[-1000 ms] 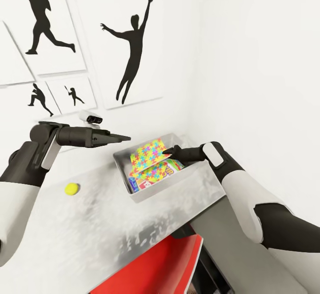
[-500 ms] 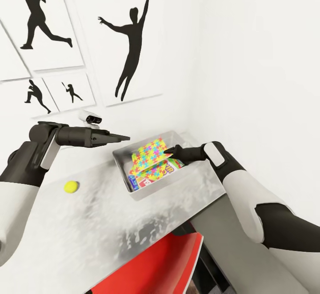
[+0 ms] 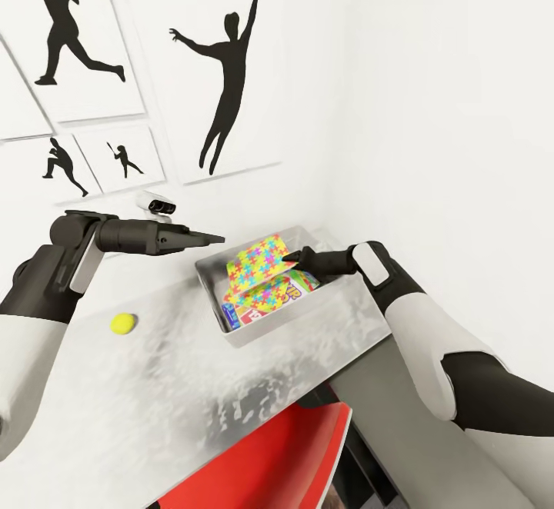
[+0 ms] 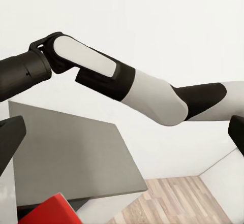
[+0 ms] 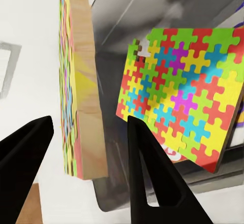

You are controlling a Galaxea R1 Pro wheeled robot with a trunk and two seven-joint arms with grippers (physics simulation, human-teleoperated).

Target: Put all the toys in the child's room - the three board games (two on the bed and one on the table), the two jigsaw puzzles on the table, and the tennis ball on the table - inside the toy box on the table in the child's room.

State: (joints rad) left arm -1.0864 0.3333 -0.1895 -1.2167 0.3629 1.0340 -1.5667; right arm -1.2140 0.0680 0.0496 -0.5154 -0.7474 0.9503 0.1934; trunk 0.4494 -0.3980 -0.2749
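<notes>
Spread apart around the edge of a tilted jigsaw puzzle (image 3: 258, 261) over the toy box (image 3: 331, 294), the right gripper's (image 3: 289, 259) fingers suggest the release is being finished, so a clear withdrawal is called for next, with the tennis ball (image 3: 123, 324) left on the table (image 3: 154, 386).

Right gripper (image 3: 288, 257) raised slightly and moved toward the toy box's (image 3: 231, 331) far side since half a second ago | fingers now spread, jigsaw puzzle (image 3: 257, 262) edge-on between them in right wrist view, contact unclear | puzzle tilted a little more upright against the far wall.
</notes>
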